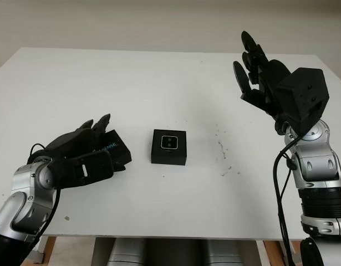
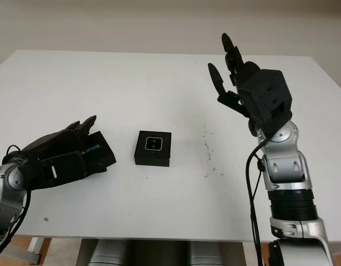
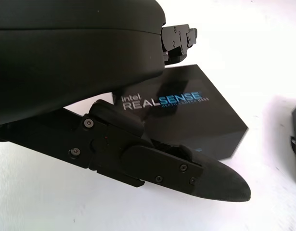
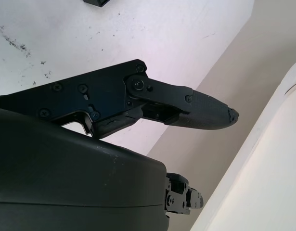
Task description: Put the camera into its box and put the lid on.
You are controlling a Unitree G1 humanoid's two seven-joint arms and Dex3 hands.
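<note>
**On the white surface: box open, lid apart**

On the white surface point(image 1: 159, 210), the left robot hand point(image 1: 84, 147) has its fingers spread over the black lid point(image 1: 116, 151) at the left. The right robot hand point(image 1: 259, 69) hangs raised at the right, holding nothing. Mid-surface, the open box point(image 1: 169, 147) contains the camera point(image 1: 169, 142).

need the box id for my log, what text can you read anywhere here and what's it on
"intel REALSENSE": top face of the black lid under the left hand.
Smaller line beneath it: too blurred to read.
Open box with the camera inside: no readable text.
Right hand, raised and open: no text.
</note>
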